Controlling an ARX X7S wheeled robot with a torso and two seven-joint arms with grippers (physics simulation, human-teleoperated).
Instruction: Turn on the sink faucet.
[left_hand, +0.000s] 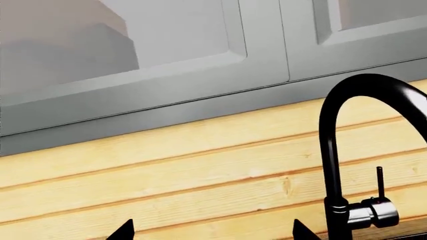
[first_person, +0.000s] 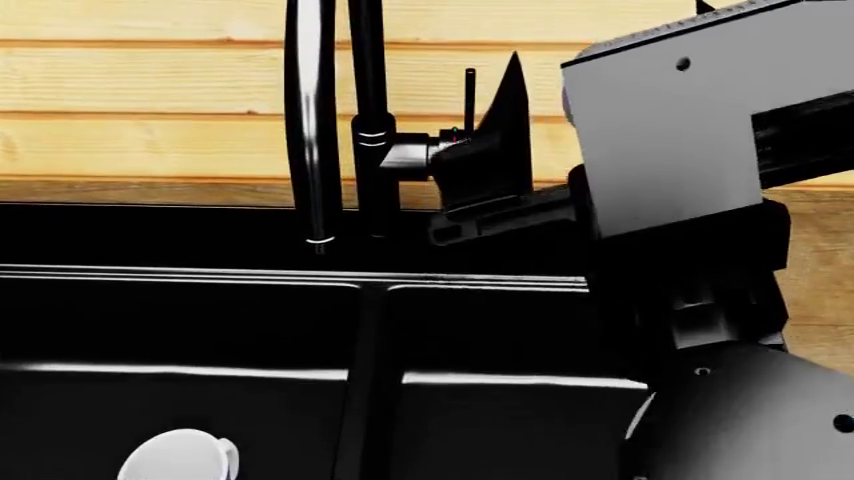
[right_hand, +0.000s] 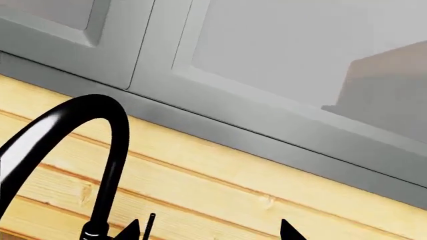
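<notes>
Sink faucet (first_person: 374, 150) stands behind the sink (first_person: 200, 300), w/ its lever just beside your right tool (first_person: 487, 130), prongs spread wide. Left tool (left_hand: 212, 231) also wide, off it. Lever's rigid, glossy, prob. slippery; push near its silvery end.

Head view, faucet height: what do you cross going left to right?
Downturned spout tube → upright faucet post → short sideways lever → thin upright rod → right gripper, fingertip up at the lever's end → grey arm housing. All against the wood-plank wall.
</notes>
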